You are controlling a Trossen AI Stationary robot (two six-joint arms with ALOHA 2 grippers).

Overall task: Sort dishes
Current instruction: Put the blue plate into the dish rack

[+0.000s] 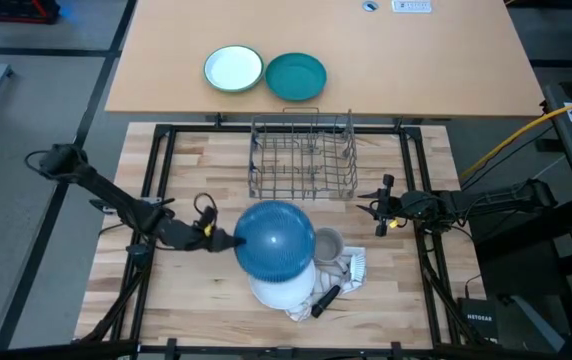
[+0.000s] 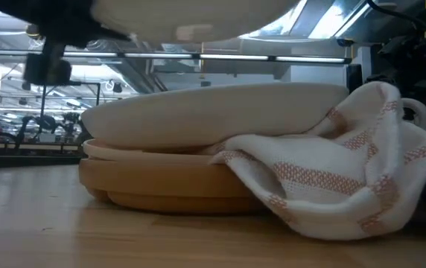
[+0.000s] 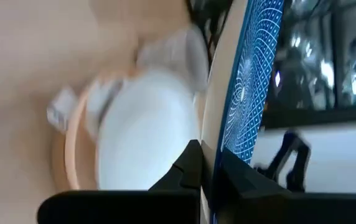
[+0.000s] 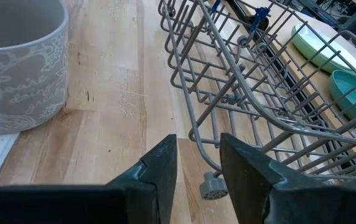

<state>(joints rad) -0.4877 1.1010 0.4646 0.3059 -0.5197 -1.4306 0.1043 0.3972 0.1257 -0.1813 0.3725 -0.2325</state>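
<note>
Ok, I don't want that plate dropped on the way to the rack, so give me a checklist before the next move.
1. Left gripper jaws clamped on the blue plate rim: ok.
2. Blue plate lifted clear of the white plate: ok, a gap shows in the low view.
3. Dish rack slots free: ok, nothing in it.
4. Right gripper out of the path: not ok, it sits beside the rack's near corner.
5. Cloth clear of the lifted plate: ok, it drapes on the lower stack.

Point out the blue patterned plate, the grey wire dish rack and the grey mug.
blue patterned plate [image 1: 274, 238]: high view, centre of its patterned face.
grey wire dish rack [image 1: 303, 187]: high view, near rim wire.
grey mug [image 4: 17, 68]: right wrist view, its lettered outer wall.
</note>
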